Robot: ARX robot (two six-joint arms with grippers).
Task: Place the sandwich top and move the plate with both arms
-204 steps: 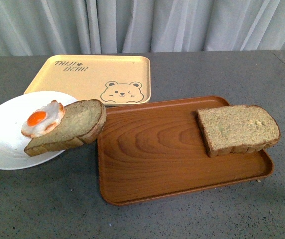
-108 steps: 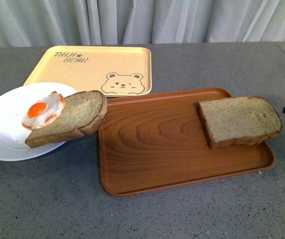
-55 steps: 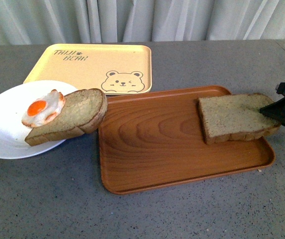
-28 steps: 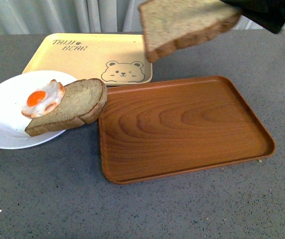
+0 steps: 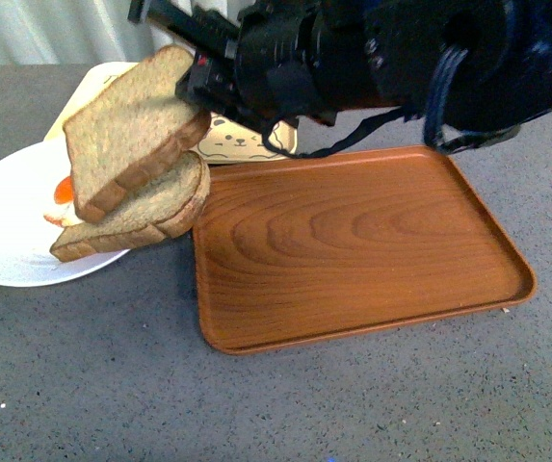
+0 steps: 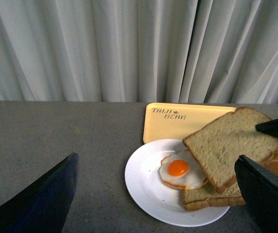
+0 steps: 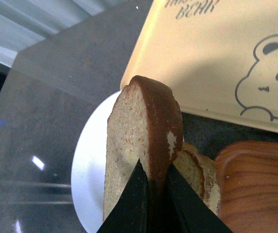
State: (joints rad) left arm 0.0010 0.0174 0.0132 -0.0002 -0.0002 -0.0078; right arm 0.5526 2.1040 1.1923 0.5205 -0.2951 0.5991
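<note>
The sandwich top [image 5: 126, 125], a thick tan slice with a brown crust, hangs tilted just above the darker bread slice [image 5: 136, 219] and fried egg [image 6: 178, 168] on the white plate [image 5: 6, 236]. My right gripper [image 5: 197, 85] is shut on its crust edge; in the right wrist view the black fingers [image 7: 129, 204] pinch the sandwich top [image 7: 143, 121] over the plate [image 7: 88, 165]. My left gripper [image 6: 155, 162] stands open some way back from the plate [image 6: 143, 191], nothing between its fingers. From there the sandwich top [image 6: 231, 141] hides part of the egg.
The brown wood-grain tray [image 5: 353, 250] lies bare beside the plate, on the right in the front view. The yellow bear-print tray [image 6: 177, 121] sits behind the plate, mostly hidden by my right arm in the front view. Grey curtains hang behind the grey table.
My right gripper closed on the sandwich top on the brown tray, lifted it, and carried it left and down to just over the bread slice on the plate.
</note>
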